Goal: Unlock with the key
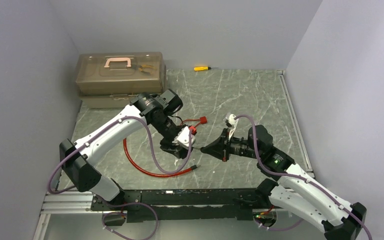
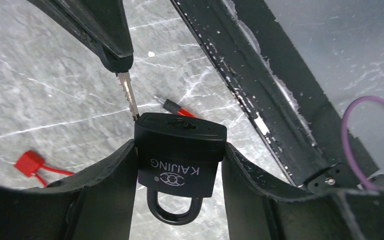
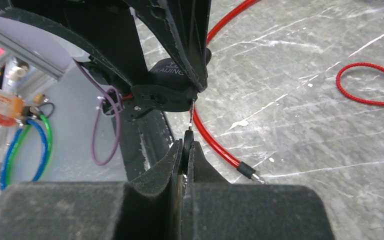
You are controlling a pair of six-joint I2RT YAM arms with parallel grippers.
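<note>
jaws of left gripper clamped on padlock, those of right gripper on key, tip at padlock

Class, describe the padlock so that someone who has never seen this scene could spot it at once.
On the marbled table, find the left gripper near the middle. The padlock is clamped between its fingers, held off the surface. It is the only black block stamped KAIJING, with the tip of a silver key at its edge.

Arms angled inward; left end effector clamped, right end effector pinched closed.
</note>
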